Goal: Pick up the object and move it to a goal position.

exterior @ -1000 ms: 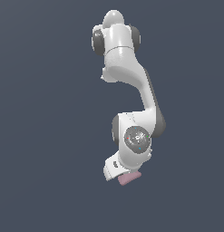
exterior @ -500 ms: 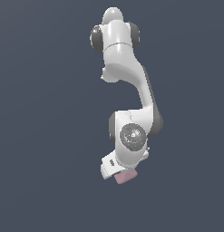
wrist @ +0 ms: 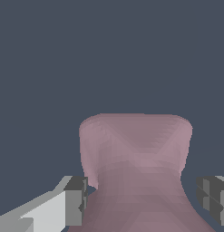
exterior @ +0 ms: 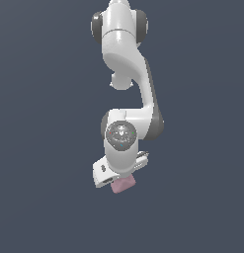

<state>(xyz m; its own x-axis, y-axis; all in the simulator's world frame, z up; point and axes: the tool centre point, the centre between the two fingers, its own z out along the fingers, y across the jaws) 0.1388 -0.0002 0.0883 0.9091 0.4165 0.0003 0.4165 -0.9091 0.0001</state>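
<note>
The pink object [exterior: 123,186], a matte lump pinched at the middle, hangs just under my gripper [exterior: 121,179] in the exterior view, in mid-air below the white arm. In the wrist view the object [wrist: 136,149] fills the space between my two fingers [wrist: 75,199], with its narrow waist at the pads and its wide end past the fingertips. My gripper [wrist: 144,199] is shut on the object. The arm's wrist and hand hide the fingers in the exterior view.
Only a flat dark grey-blue background shows around the arm [exterior: 124,59] in both views. No table, goal marker or other object is visible.
The gripper has swung toward the exterior view's left and slightly up, and the pink object has moved with it, staying under the hand.
</note>
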